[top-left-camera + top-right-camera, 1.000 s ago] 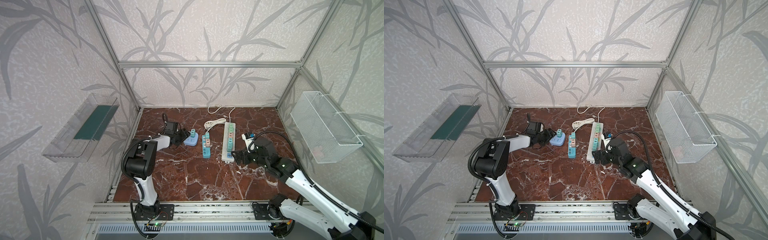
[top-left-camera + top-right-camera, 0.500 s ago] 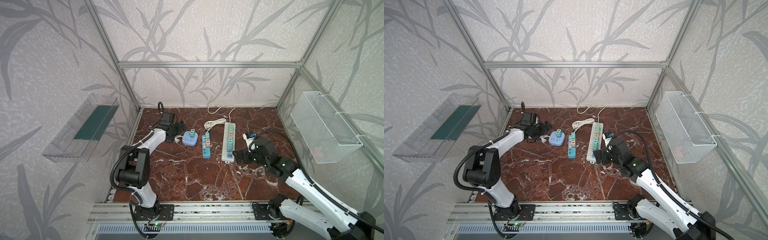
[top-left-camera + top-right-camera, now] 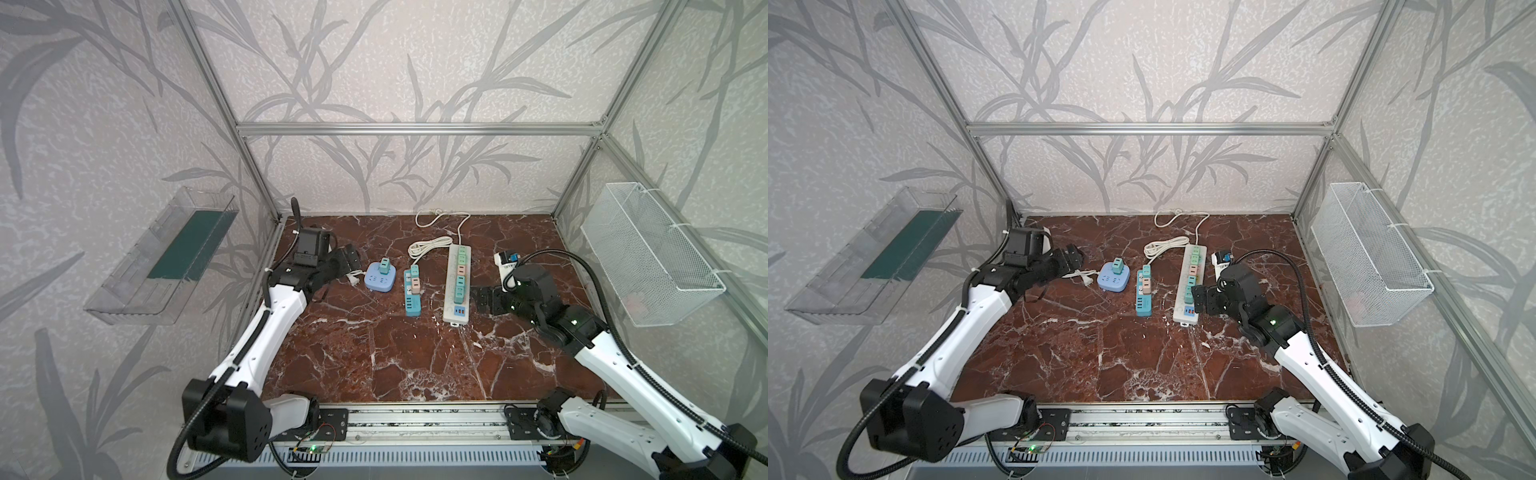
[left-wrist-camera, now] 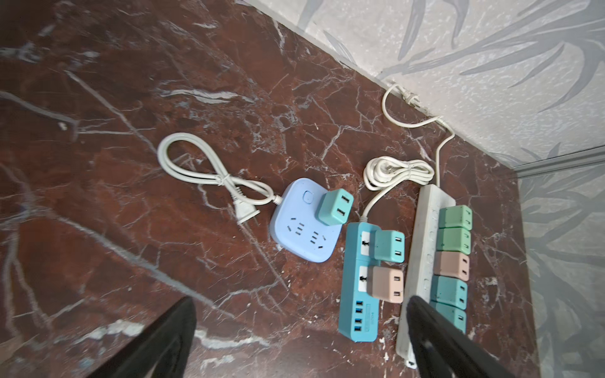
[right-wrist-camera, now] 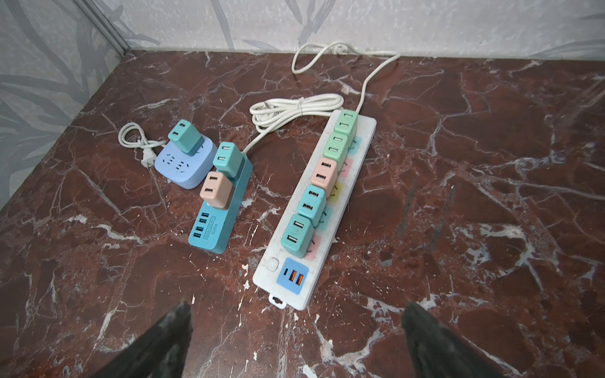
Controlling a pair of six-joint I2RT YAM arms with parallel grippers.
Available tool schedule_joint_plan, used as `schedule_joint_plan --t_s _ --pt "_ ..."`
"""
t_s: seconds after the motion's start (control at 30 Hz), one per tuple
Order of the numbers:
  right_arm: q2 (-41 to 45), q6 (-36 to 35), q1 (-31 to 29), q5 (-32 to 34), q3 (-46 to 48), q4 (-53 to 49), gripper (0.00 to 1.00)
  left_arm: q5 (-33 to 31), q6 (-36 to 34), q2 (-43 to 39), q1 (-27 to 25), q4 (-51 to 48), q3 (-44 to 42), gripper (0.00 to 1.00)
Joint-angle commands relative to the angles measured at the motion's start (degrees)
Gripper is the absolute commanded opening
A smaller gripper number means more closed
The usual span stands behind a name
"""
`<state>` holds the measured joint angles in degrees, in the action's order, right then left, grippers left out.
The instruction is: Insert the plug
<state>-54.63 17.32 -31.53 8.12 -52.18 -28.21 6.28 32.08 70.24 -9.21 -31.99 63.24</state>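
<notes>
We see teal USB charger plug, two ports up top, seated on lilac-blue socket cube beside its button. L gripper spread wide, empty, apart from cube. R gripper likewise wide, empty, near USB end of white strip. Label on teal strip: print too small, we can't read it.

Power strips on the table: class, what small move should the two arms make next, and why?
Probably draw both back a little: the left gripper and right gripper are open and empty, and every adapter I can see already sits in a socket: one on the lavender block, two on the blue strip, five on the white strip.
</notes>
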Motion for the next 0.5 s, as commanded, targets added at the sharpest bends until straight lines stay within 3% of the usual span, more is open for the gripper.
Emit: schedule_joint_plan --t_s 0.0,0.13,0.23,0.4,0.47 --pt "-0.26 -0.18 0.23 4.16 -0.13 4.22 0.99 -5.28 -2.7 -2.25 -0.05 -3.26 -2.89 0.99" --pt "0.39 -0.43 0.24 11.42 5.46 15.06 0.99 -9.61 -6.71 -8.0 0.06 8.65 -11.0 0.99" --pt "0.15 -10.05 0.35 11.72 9.18 25.42 0.99 -13.42 -13.94 -12.3 0.05 26.74 -23.1 0.99" --pt "-2.14 -15.43 3.97 8.46 10.04 29.84 0.99 -22.56 -24.89 -12.36 0.79 44.76 -33.9 0.99" --pt "-2.94 -16.04 5.35 6.79 10.58 31.75 0.99 -25.92 -28.86 -9.42 0.89 56.52 -38.3 0.99"
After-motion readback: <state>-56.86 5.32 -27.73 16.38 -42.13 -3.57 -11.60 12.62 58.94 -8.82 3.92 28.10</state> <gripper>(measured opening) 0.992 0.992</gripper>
